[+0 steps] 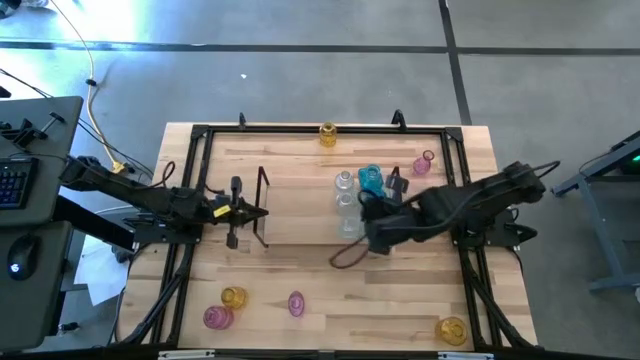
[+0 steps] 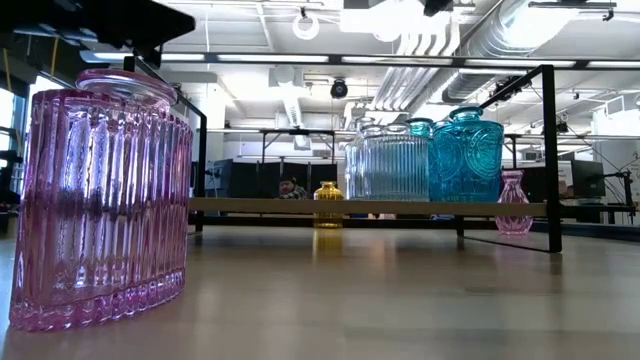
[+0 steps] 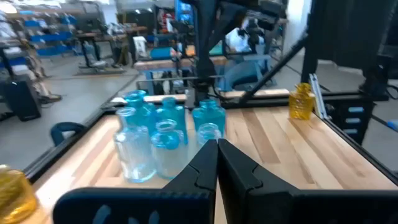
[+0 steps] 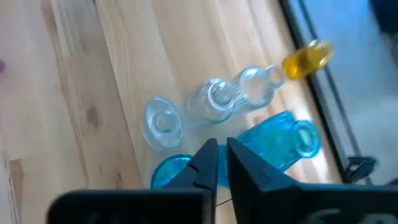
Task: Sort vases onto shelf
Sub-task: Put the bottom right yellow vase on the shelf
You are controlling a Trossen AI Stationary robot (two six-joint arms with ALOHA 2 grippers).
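Clearly the vases are glass: hard, smooth, slippery and breakable, light enough to tip at a careless touch. A hold low on the narrow neck, or across the ribbed belly, looks safest to me, with gentle squeeze. On the shelf [image 1: 300, 190] a cluster of clear and cyan vases [image 1: 358, 188] stands packed together toward its right end. A small pink vase [image 1: 423, 164] stands just right of it, and an amber vase [image 1: 328, 134] sits at the far edge of the surface [image 1: 330, 300]. More wait along the near edge: an amber and a pink one at the left, a small pink one [image 1: 296, 303] beside them, another amber [image 1: 451, 330] at the right. The right end effector [image 1: 372, 222] hangs just near of the cluster, fingers nearly together, gripping nothing. The left end effector [image 1: 262, 212] rests at the shelf's left end, fully closed and empty.
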